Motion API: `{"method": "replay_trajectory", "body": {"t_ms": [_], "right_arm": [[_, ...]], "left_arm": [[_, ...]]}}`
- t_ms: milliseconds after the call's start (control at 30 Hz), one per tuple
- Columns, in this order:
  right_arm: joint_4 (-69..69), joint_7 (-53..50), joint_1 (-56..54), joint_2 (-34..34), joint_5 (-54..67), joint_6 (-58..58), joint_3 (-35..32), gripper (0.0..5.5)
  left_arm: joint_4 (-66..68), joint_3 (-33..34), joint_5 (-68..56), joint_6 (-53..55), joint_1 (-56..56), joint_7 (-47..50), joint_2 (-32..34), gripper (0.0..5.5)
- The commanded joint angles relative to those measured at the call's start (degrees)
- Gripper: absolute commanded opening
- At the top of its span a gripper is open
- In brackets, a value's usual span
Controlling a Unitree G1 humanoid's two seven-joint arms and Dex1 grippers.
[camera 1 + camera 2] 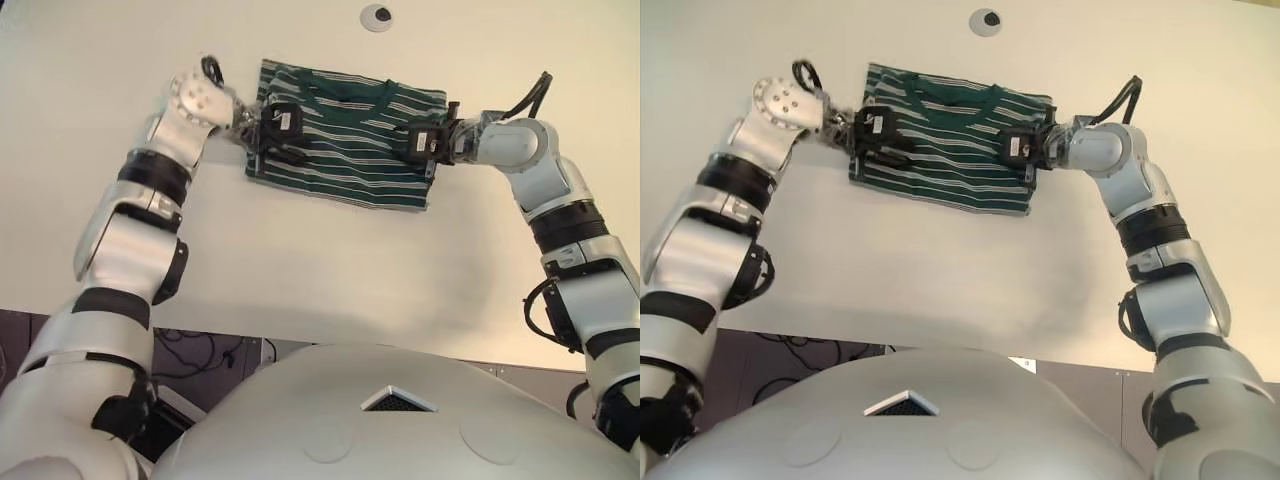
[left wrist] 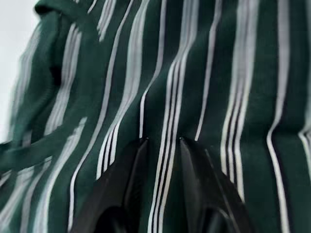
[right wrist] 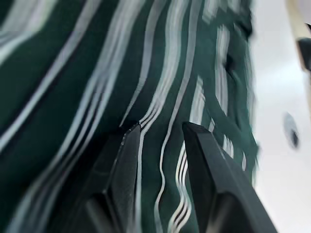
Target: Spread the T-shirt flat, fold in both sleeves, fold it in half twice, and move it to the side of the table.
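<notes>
The soft green T-shirt with thin white stripes (image 1: 345, 135) is laid on the far part of the smooth white table (image 1: 300, 270). A neat box shape is seen, neck at the top, so the sleeves are judged folded in. At least one half-fold and the move aside are left. The black left gripper (image 2: 160, 143) and black right gripper (image 3: 163, 128) are set on its side edges, fingers a little apart, nothing pinched.

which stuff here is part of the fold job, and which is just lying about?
Job: T-shirt; left claw and right claw, both on it; table.
Lying about: round disc on the table beyond the shirt; cables below the table's near edge.
</notes>
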Motion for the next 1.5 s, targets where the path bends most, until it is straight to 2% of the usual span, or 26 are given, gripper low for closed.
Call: {"method": "replay_trajectory", "body": {"t_ms": [33, 100, 167, 233, 267, 300, 367, 400, 433, 500, 533, 600, 700, 833, 967, 1100, 1167, 1367, 1433, 1500], "right_arm": [[-19.05, 5.87, 1.99, 15.46, 20.62, 18.66, 0.85, 1.59], [-18.47, -1.78, 1.9, 19.44, 22.21, 19.18, -4.7, 1.59], [-17.97, -5.81, 2.98, 18.44, 21.82, 18.24, -8.73, 1.59], [-18.58, -9.56, 4.72, 17.27, 23.93, 19.7, -14.27, 1.59], [-19.39, -11.0, 5.94, 16.32, 25.5, 21.23, -17.11, 1.59], [-20.61, -11.3, 7.63, 14.75, 27.44, 23.36, -19.8, 1.59], [-26.35, -5.14, 16.26, 7.2, 32.81, 24.18, -25.18, 1.63], [-29.85, -0.35, 21.97, 2.65, 36.12, 25.86, -28.17, 1.79], [-32.66, 3.25, 27.21, -0.88, 38.95, 27.44, -30.87, 1.96], [-36.51, 7.51, 37.4, -5.86, 40.25, 27.04, -34.54, 2.3], [-36.56, 8.37, 41.66, -7.32, 37.63, 23.39, -34.43, 2.54], [-35.04, 8.39, 46.83, -8.7, 31.44, 15.31, -32.15, 2.91], [-30.39, 4.04, 46.45, -8.5, 20.61, 2.17, -26.28, 3.38], [-22.63, -9.64, 39.37, -7.49, 2.69, -12.09, -21.8, 3.46], [-12.68, -17.94, 31.52, -6.09, -8.58, -13.95, -15.75, 3.46], [-4.23, -18.32, 24.01, -5.77, -12.76, -15.44, -8.58, 3.46], [-0.66, -17.8, 20.84, -6.09, -13.84, -16.39, -5.63, 3.23], [5.51, -17.43, 14.79, -6.79, -14.95, -19.48, -0.08, 2.09], [7.06, -15.81, 13.75, -7.28, -14.25, -20.14, 1.48, 1.67], [8.0, -13.94, 12.77, -7.35, -12.16, -20.73, 2.17, 1.21]], "left_arm": [[14.69, -22.05, 34.47, -2.48, -16.47, 60.5, -5.31, 1.14], [14.08, -18.7, 33.12, -4.42, -19.55, 70.53, -5.79, 1.14], [13.5, -15.93, 31.52, -7.34, -18.8, 74.79, -4.28, 1.14], [13.41, -11.7, 27.77, -11.39, -15.97, 75.84, -1.44, 1.14], [13.53, -7.7, 23.39, -14.52, -13.91, 73.4, 0.1, 1.14], [13.73, -2.96, 17.42, -18.6, -11.4, 67.89, 1.27, 1.14], [10.87, 4.95, 0.37, -31.48, -1.67, 44.18, 5.53, 1.46], [3.74, 6.17, -11.58, -33.07, 6.07, 29.45, 9.49, 1.63], [-3.63, 6.93, -21.33, -31.91, 13.05, 18.4, 13.25, 1.83], [-20.66, 5.89, -36.44, -24.73, 27.29, 5.3, 22.6, 2.11], [-26.75, 5.18, -40.26, -21.56, 32.96, 2.34, 26.26, 2.32], [-30.73, 5.26, -41.14, -19.43, 38.13, 0.42, 28.37, 2.66], [-28.78, 3.72, -30.1, -22.56, 39.59, 1.1, 26.97, 2.9], [-31.04, 6.0, -20.79, -24.46, 40.77, 5.7, 22.14, 2.9], [-29.74, 6.39, -14.23, -25.52, 38.59, 9.2, 15.51, 2.9], [-25.21, 6.16, -9.51, -26.1, 34.81, 10.19, 10.48, 2.9], [-22.66, 6.07, -8.72, -26.58, 32.9, 9.14, 9.04, 2.67], [-17.4, 6.13, -8.31, -27.96, 29.31, 5.95, 6.24, 1.63], [-17.01, 6.09, -9.91, -27.59, 29.05, 3.14, 5.55, 1.27], [-19.79, 7.51, -16.24, -21.95, 29.8, -2.02, 4.73, 0.89]]}}
